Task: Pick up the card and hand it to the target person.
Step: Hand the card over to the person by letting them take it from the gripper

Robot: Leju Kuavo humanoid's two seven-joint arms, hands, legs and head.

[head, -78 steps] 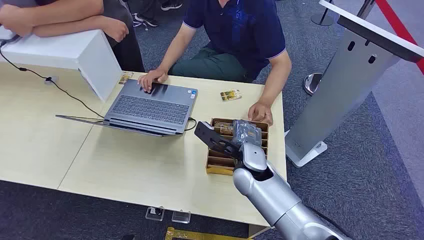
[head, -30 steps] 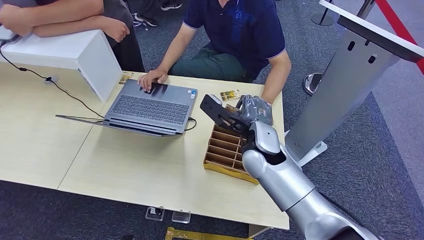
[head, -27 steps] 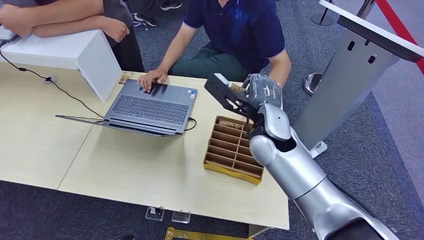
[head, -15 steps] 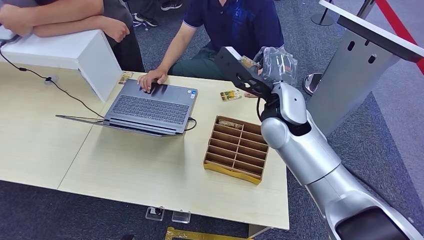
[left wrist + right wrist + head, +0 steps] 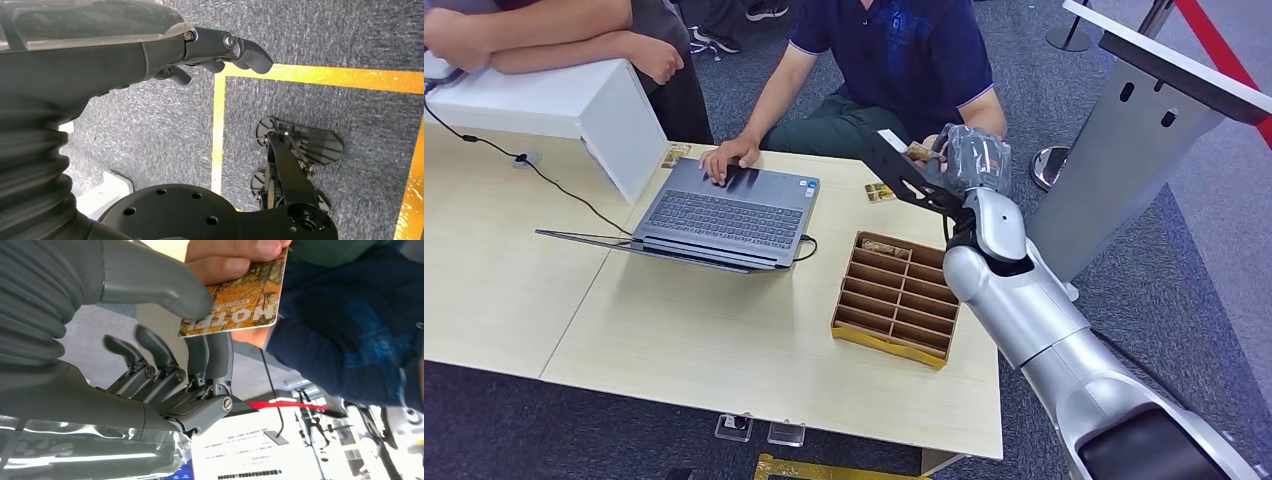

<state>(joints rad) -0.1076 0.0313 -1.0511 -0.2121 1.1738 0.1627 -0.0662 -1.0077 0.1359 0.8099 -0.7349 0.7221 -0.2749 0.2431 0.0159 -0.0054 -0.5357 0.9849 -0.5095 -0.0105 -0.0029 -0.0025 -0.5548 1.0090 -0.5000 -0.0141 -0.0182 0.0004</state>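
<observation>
My right hand [image 5: 971,155] is raised over the table's far edge, in front of the person in the dark blue shirt [image 5: 904,60]. It pinches an orange hotel card [image 5: 235,305] between the thumb [image 5: 150,285] and the fingers [image 5: 212,352]. The person's hand [image 5: 230,255] grips the card's other end, so both hold it. From the head view the card [image 5: 918,152] is a small orange patch beside the person's fingers. My left hand [image 5: 220,45] hangs over the carpet, fingers loosely extended, holding nothing.
A divided cardboard box [image 5: 894,300] sits on the table below my right arm. An open laptop [image 5: 724,215] lies left of it, under the person's other hand. A spare card [image 5: 879,190] lies near the far edge. A grey stand [image 5: 1124,150] rises at the right.
My right hand rose from the cardboard box with the card and reached toward the person. The person's hand left the table and now grips the card.
</observation>
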